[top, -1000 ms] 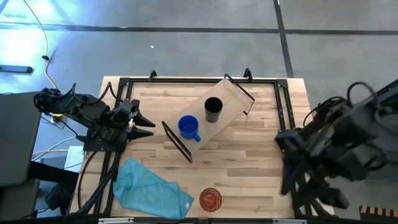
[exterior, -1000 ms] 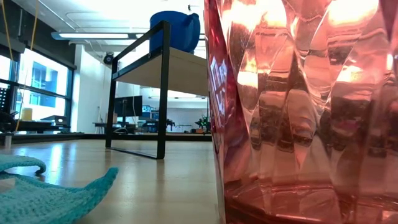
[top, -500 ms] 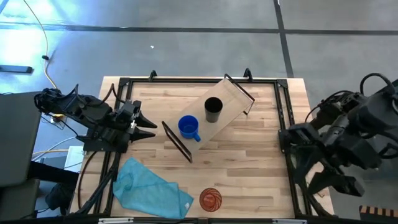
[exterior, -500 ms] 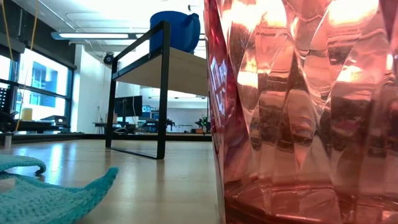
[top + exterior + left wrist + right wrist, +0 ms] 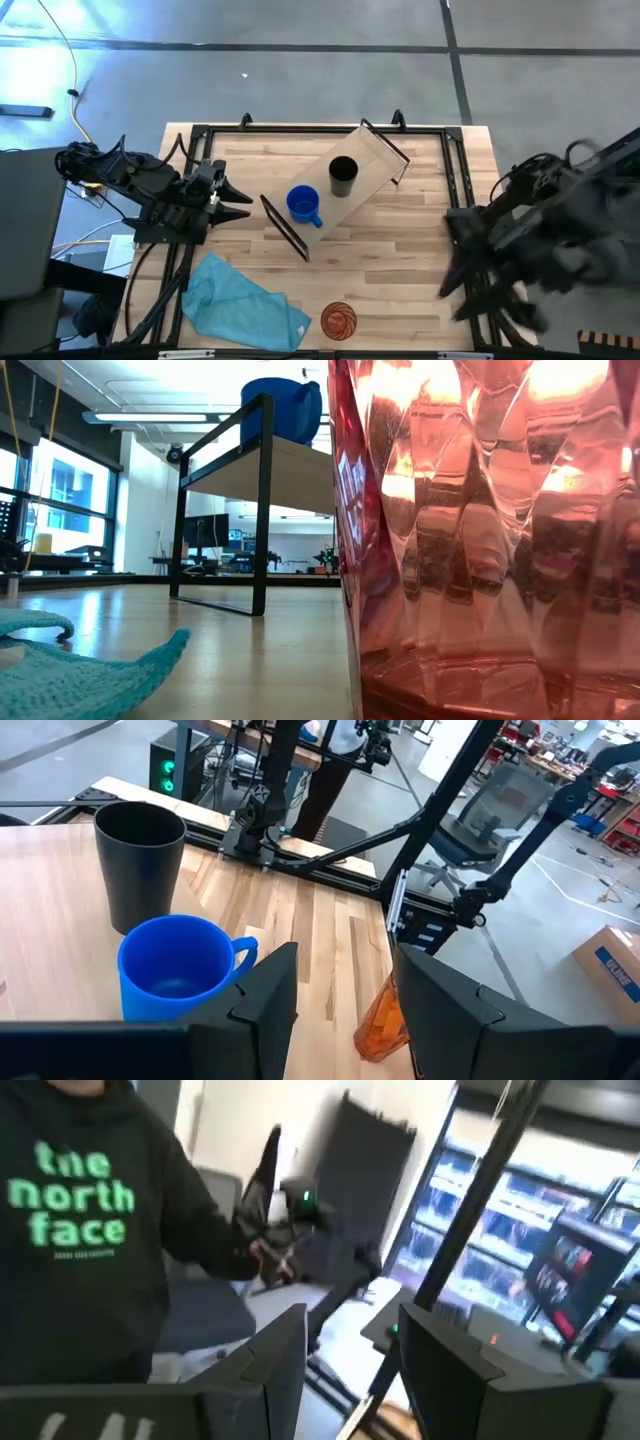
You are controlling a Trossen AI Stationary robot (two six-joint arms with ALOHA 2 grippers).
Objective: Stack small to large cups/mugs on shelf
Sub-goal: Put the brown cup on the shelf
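The tumbler [image 5: 339, 320] stands alone near the table's [image 5: 400, 260] front edge, beside the cloth [image 5: 245, 300]; the blue mug [image 5: 304, 205] and black cup [image 5: 342, 175] already sit on the shelf [image 5: 375, 160], mid-table. What remains, by judgement, is to take the tumbler squarely around its ribbed wall, keep it upright and set it past the black cup. The left gripper [image 5: 232, 200] waits at the left edge, fingers [image 5: 270, 995] parted and empty. The right gripper [image 5: 350, 1350] is over the right edge, gapped and empty, well apart from the tumbler.
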